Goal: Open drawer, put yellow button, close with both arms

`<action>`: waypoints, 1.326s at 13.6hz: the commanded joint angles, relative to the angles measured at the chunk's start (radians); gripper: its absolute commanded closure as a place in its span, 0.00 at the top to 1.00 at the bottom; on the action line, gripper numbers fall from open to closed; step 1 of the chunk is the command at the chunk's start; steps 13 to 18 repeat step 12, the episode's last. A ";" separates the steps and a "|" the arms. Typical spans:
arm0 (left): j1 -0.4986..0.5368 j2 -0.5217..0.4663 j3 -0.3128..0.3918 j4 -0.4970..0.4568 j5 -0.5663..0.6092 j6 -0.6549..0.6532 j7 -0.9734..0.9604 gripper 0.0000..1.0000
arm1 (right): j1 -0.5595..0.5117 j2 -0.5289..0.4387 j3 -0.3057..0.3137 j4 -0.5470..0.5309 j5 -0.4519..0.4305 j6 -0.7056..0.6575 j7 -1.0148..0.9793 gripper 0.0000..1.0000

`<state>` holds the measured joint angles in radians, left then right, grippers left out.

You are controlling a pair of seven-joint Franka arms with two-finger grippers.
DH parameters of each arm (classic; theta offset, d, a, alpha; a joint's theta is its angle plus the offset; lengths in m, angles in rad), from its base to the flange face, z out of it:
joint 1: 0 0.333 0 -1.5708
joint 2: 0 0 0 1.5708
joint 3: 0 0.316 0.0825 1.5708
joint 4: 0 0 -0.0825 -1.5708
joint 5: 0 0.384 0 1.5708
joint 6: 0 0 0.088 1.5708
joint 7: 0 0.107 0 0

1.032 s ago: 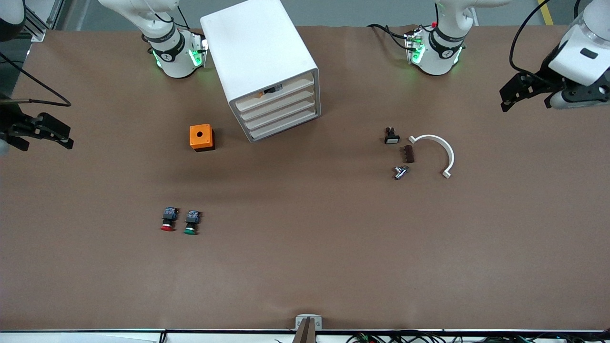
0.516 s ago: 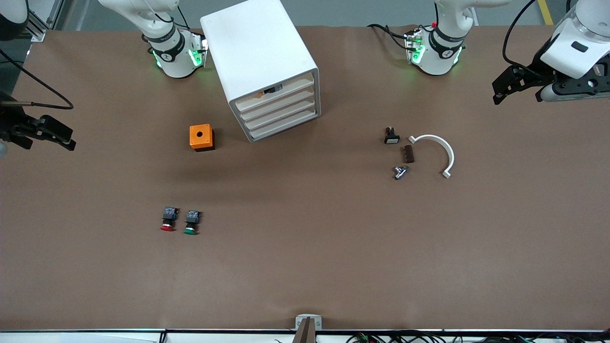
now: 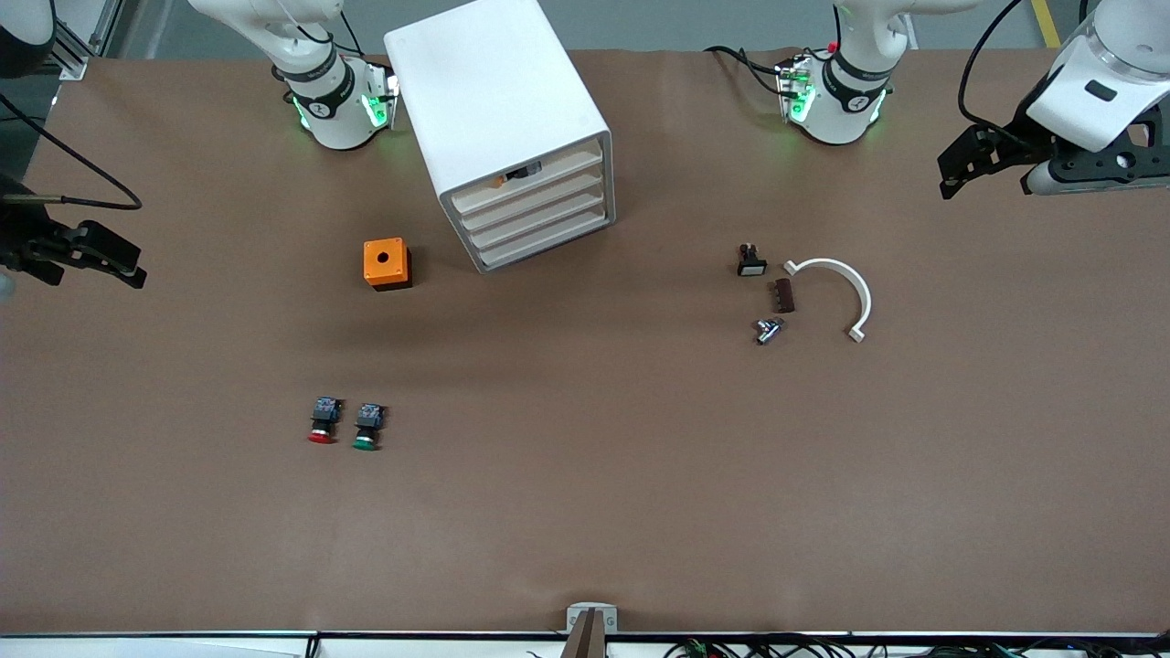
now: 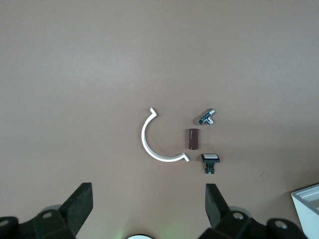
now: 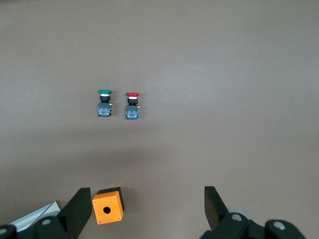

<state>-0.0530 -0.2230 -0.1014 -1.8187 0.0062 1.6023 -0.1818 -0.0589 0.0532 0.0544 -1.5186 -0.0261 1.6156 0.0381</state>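
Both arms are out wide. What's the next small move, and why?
Probably just park both arms. The yellow button already shows inside the top drawer, whose front looks level with the three below. The left gripper and right gripper, both open and empty, hang over the table's ends.

One white cabinet [image 3: 498, 128] with four drawers stands on the table. Two pushbuttons lie side by side, one red-capped [image 3: 322, 422] and one green-capped [image 3: 367, 427]. There is one orange box [image 3: 386, 263], one white curved bracket [image 3: 836, 291], one brown block [image 3: 783, 295], one metal fitting [image 3: 767, 330] and one small white-faced switch [image 3: 750, 260].
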 commanded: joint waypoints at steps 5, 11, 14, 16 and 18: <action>0.012 0.025 -0.006 0.053 -0.006 -0.041 0.004 0.99 | 0.034 -0.009 -0.025 -0.002 -0.009 -0.008 0.022 1.00; 0.016 0.030 -0.004 0.053 -0.002 -0.044 0.004 0.99 | 0.033 -0.010 -0.024 -0.002 -0.009 -0.009 0.022 1.00; 0.016 0.030 -0.003 0.052 -0.002 -0.051 0.002 0.99 | 0.031 -0.010 -0.024 -0.002 -0.009 -0.009 0.022 1.00; 0.016 0.030 -0.003 0.052 -0.002 -0.051 0.002 0.99 | 0.031 -0.010 -0.024 -0.002 -0.009 -0.009 0.022 1.00; 0.016 0.030 -0.003 0.052 -0.002 -0.051 0.002 0.99 | 0.031 -0.010 -0.024 -0.002 -0.009 -0.009 0.022 1.00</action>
